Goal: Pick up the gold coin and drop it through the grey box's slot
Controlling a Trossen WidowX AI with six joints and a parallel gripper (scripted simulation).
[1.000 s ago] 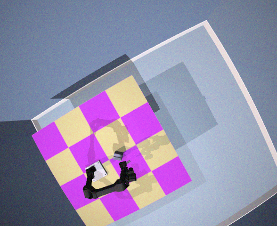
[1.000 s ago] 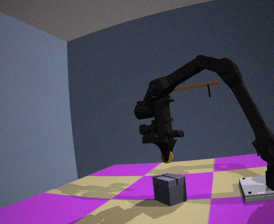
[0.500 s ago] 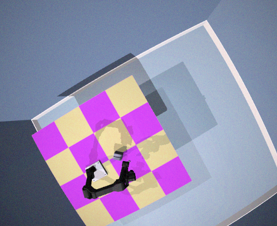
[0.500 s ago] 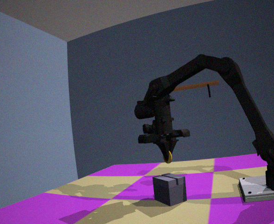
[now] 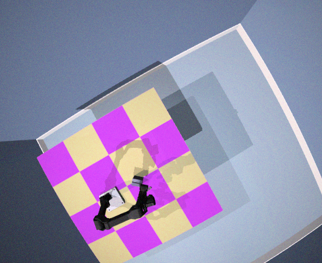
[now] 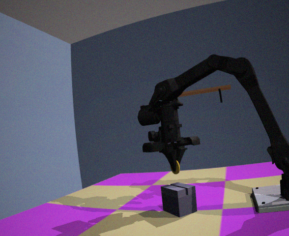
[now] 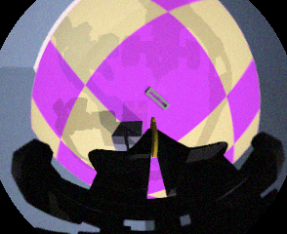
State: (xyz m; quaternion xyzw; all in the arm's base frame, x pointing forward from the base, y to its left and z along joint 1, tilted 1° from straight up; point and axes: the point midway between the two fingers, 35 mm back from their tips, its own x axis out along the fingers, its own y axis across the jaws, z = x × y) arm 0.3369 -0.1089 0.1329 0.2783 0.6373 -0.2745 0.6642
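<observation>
The gold coin (image 6: 177, 166) (image 7: 154, 138) is upright between the fingertips of my gripper (image 6: 175, 169) (image 7: 151, 131), which is shut on it. It hangs in the air, clear of the box, and looks edge-on in the wrist view. The closed grey box (image 5: 137, 180) (image 6: 179, 201) (image 7: 129, 128) stands on the checkered table, lower than the coin; in the wrist view it is left of the fingertips. Its lid slot (image 6: 180, 186) shows as a dark line. The small holder (image 7: 166, 105) (image 5: 149, 188) is empty, ahead of the coin in the wrist view.
The arm's white base plate (image 5: 116, 201) (image 6: 266, 201) is bolted down to one side of the box. The checkered table (image 5: 155, 113) ends in straight edges. A brown bar (image 6: 205, 90) shows behind the arm in the exterior view.
</observation>
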